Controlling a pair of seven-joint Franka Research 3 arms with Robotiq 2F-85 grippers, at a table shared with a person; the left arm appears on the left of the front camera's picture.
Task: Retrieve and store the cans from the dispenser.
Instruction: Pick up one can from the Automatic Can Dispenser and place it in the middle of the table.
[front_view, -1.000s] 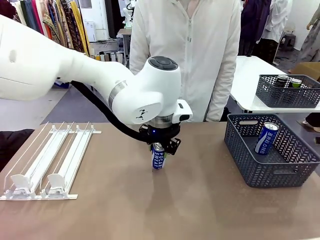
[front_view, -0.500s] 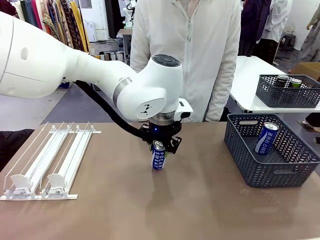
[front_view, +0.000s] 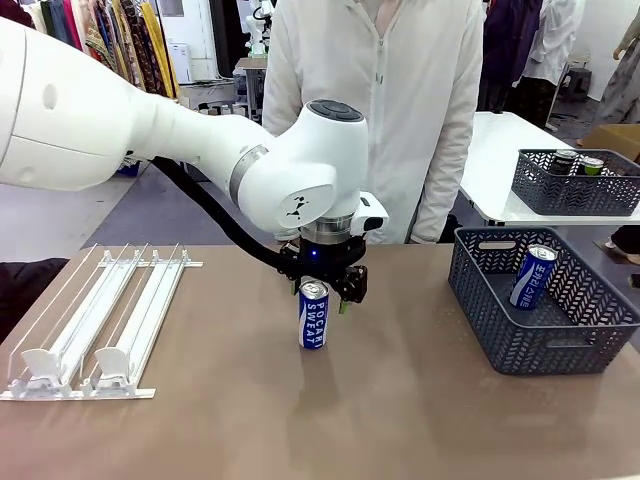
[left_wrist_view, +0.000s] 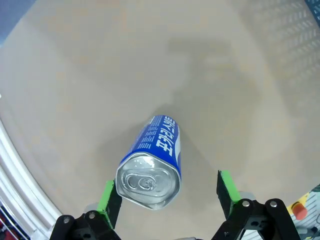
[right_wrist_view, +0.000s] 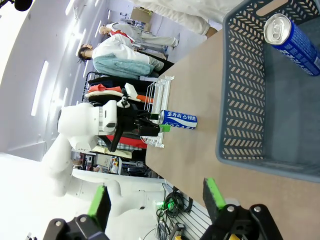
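Note:
A blue POCARI SWEAT can (front_view: 313, 317) stands upright on the brown table near its middle. My left gripper (front_view: 323, 294) hangs just above it, open. In the left wrist view the can (left_wrist_view: 152, 165) sits between the green pads (left_wrist_view: 107, 195) of that gripper (left_wrist_view: 166, 192), nearer the left pad, with a gap on the right. The white wire dispenser (front_view: 100, 320) lies at the table's left with no cans in its lanes. My right gripper (right_wrist_view: 156, 197) is open with nothing in it, beside the grey basket (right_wrist_view: 240, 100), which holds a second blue can (right_wrist_view: 292, 35).
The grey mesh basket (front_view: 520, 345) with the blue can (front_view: 533, 275) stands at the table's right. A person in a white jacket (front_view: 370, 90) stands at the far edge. Another basket (front_view: 575, 190) with dark cans sits on a white table behind.
The left gripper has opened and risen slightly. The blue can, held a second ago, now stands free on the table.

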